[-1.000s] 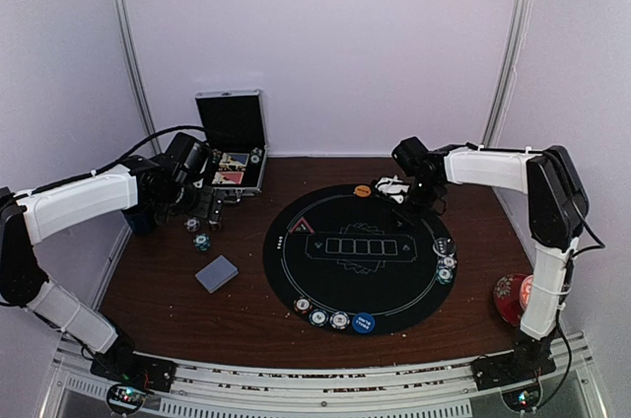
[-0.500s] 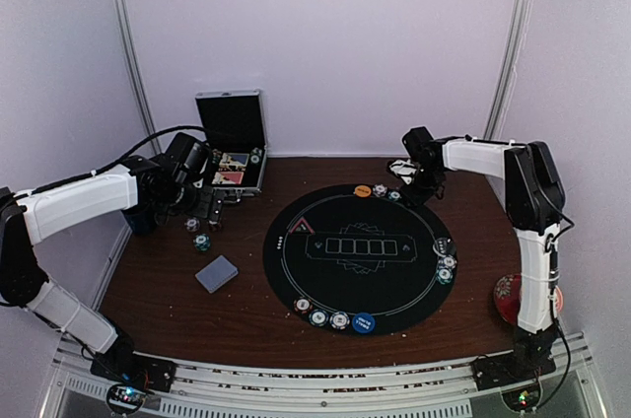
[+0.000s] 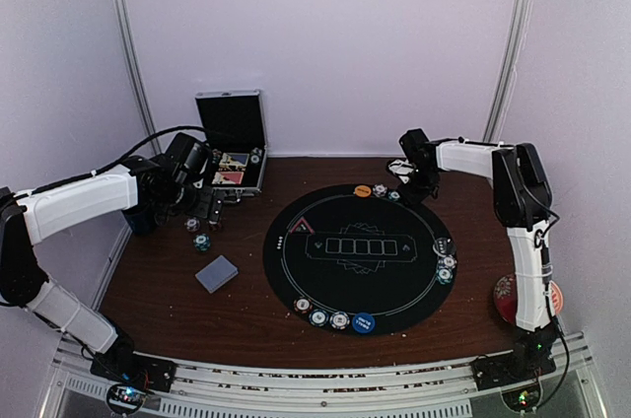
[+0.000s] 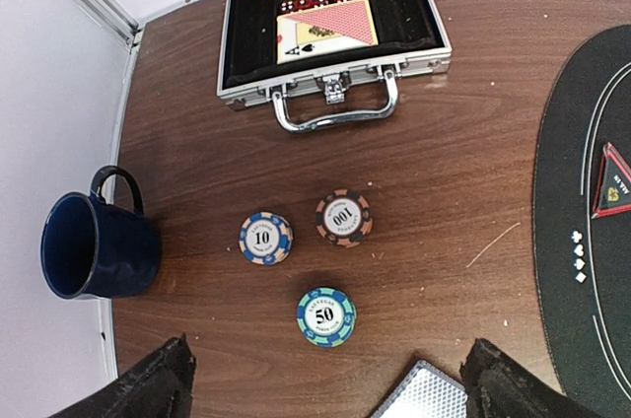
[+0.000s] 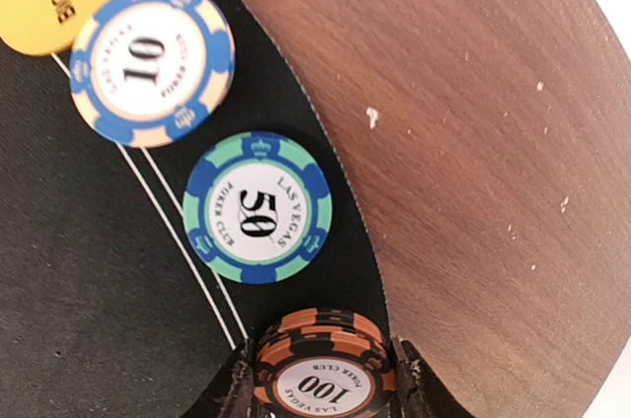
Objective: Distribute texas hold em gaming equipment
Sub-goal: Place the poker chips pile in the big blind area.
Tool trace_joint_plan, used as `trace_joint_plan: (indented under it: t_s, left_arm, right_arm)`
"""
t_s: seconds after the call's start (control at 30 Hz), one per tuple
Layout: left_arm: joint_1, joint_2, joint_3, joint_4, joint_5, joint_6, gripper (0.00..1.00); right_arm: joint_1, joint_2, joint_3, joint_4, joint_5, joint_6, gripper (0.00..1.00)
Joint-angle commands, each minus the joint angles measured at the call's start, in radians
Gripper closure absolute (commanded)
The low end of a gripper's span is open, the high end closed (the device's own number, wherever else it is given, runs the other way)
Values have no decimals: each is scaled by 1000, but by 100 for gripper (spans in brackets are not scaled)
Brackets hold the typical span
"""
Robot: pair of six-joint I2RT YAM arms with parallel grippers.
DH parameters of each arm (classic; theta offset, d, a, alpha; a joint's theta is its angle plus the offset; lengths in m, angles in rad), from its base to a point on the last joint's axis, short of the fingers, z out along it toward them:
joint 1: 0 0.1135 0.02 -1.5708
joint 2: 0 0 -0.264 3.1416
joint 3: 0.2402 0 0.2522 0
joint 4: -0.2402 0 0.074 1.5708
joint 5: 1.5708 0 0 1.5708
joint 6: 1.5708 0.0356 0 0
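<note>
Right gripper (image 5: 320,381), jaws pinching an orange-and-black poker chip (image 5: 320,357), stocks the round black mat's (image 3: 335,285) far seat; left gripper (image 4: 330,393), jaws wide, overlooks three undistributed chips (image 4: 265,239).

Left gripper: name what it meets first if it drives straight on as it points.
Likely the teal 50 chip, centred ahead of the open left gripper; the card deck lies just off that line. Depth is unclear.
</note>
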Motion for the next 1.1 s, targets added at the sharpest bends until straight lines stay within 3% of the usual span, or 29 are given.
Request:
trace_joint_plan:
  t_s: [0.0, 0.43, 0.77, 1.07]
  left_arm:
    - [4, -4, -11, 32, -11, 11, 2]
    - [4, -2, -12, 32, -9, 11, 2]
    - [3, 1, -12, 32, -8, 10, 2]
    - [4, 8, -12, 32, -9, 8, 2]
  right_arm:
    - [-6, 13, 26, 5, 19, 2, 86]
    - [-7, 37, 31, -4, 4, -9, 79]
    - [-7, 36, 36, -16, 2, -18, 55]
    - [-7, 14, 48, -33, 7, -21, 43]
